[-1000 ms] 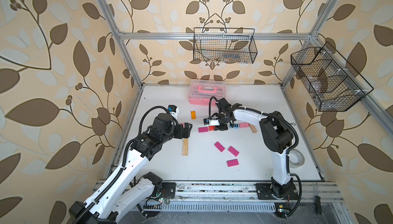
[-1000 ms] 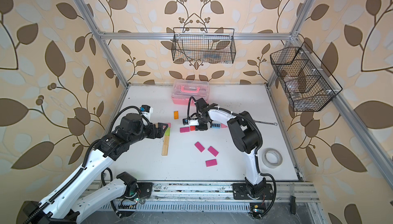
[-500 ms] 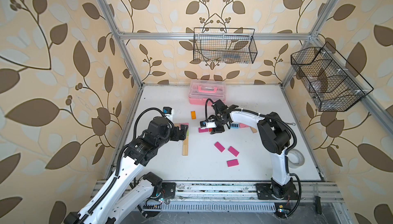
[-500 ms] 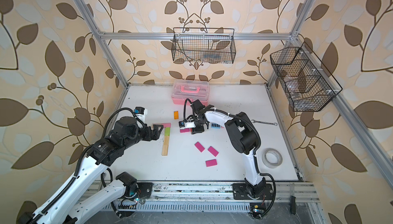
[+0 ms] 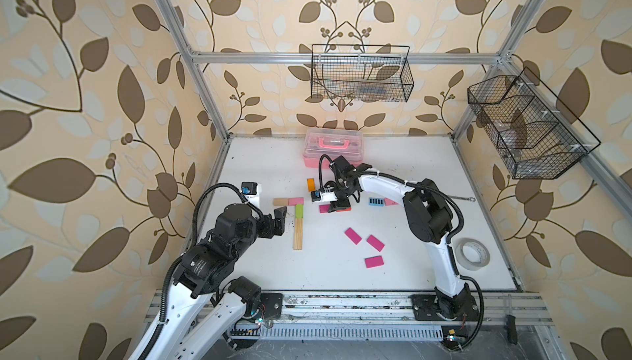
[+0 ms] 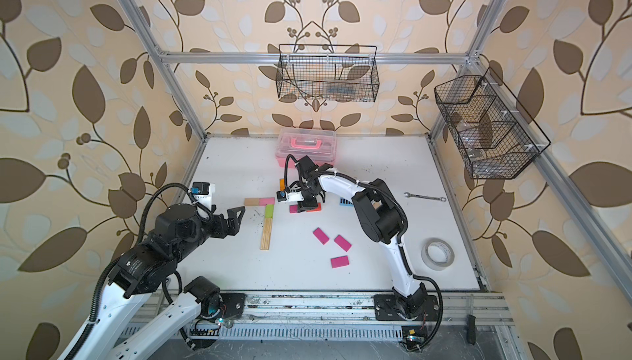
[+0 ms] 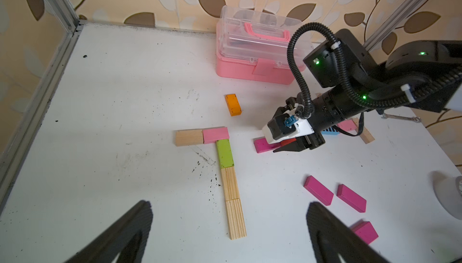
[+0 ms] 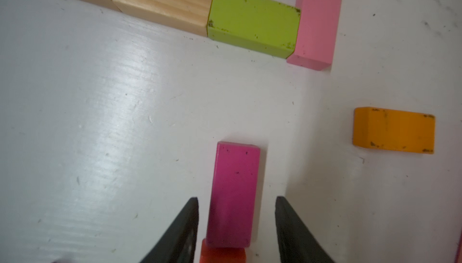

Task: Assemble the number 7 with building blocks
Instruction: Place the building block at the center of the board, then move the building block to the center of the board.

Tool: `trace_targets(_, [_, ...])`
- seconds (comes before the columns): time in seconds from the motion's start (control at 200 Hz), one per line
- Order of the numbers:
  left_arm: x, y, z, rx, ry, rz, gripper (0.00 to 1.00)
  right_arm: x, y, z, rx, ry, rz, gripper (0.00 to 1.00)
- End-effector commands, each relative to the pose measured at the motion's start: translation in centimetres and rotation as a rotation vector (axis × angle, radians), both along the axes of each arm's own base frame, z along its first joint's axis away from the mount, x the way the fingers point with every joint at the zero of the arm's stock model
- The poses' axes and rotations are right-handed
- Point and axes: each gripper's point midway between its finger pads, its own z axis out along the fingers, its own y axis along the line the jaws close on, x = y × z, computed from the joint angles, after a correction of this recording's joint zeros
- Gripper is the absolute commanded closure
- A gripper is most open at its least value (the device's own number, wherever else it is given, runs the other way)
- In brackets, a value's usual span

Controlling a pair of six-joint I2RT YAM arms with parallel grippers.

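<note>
Between the spread fingers of the right gripper [image 8: 237, 198] lies a magenta block [image 8: 233, 174], not touched, its long side pointing at the number 7 [image 5: 299, 211] just to its left, whose long bar runs front to back. A red block [image 8: 222, 255] is mostly cut off. The left gripper [image 7: 228, 203] is wide apart.

Parted right pincer [image 8: 237, 198] astride magenta block [image 8: 235, 189]

Pink case [image 5: 333, 148], tape roll [image 5: 473, 266], wrench [image 6: 425, 197]
</note>
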Motion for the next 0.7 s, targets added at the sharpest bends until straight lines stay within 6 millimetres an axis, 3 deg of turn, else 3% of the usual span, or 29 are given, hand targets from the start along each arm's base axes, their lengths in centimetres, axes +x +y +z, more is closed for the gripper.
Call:
trace_targets(0.0, [-0.4, 0.7, 0.7, 0.029, -0.019, 0.017, 0.01, -1.6, 0.5, -0.7, -0.011, 0.074, 0.03, 0.5])
trace_targets(0.14, [-0.7, 0.8, 0.8, 0.02, -0.036, 0.014, 0.01, -1.8, 0.8, -1.4, -0.027, 0.083, 0.027, 0.53])
trace_targets(0.305, [-0.8, 0.7, 0.7, 0.015, -0.038, 0.008, 0.01, -0.8, 0.9, -1.9, -0.041, 0.069, -0.02, 0.72])
trace_targets(0.415, [-0.8, 0.7, 0.6, 0.016, -0.038, 0.007, 0.01, -0.5, 1.1, -2.0, -0.039, 0.072, -0.024, 0.78])
trace_targets(0.695, [-0.7, 0.7, 0.4, 0.02, -0.034, 0.008, 0.01, 1.9, 1.1, -1.8, -0.013, 0.053, -0.078, 0.78])
